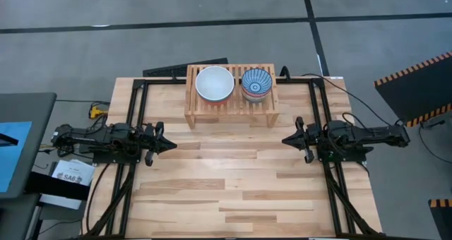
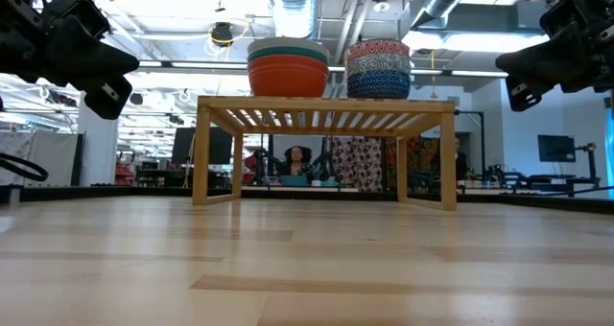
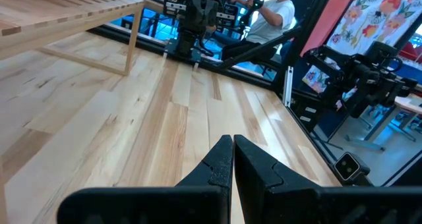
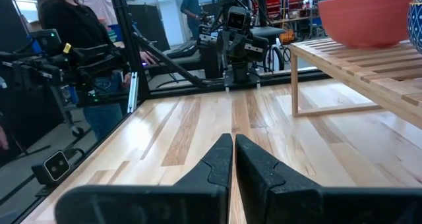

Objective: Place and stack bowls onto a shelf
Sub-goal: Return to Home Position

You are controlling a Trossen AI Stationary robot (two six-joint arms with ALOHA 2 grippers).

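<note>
Left hand and right hand hover at opposite sides of the desk, each with fingers pressed together, holding nothing. Farther back, the shelf carries two stacks: white bowl on top over a red bowl, striped bowl topping the other. Risk, judged: the stacks stand tall on slats, so a knock to the desk or a wide arm swing could tip or slide one off.

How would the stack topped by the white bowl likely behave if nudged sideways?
It probably slides as one: only rims show above the red bowl. Likely rigid and breakable, looking glazed. The close striped stack could get bumped; shelf slats might snag it.
</note>
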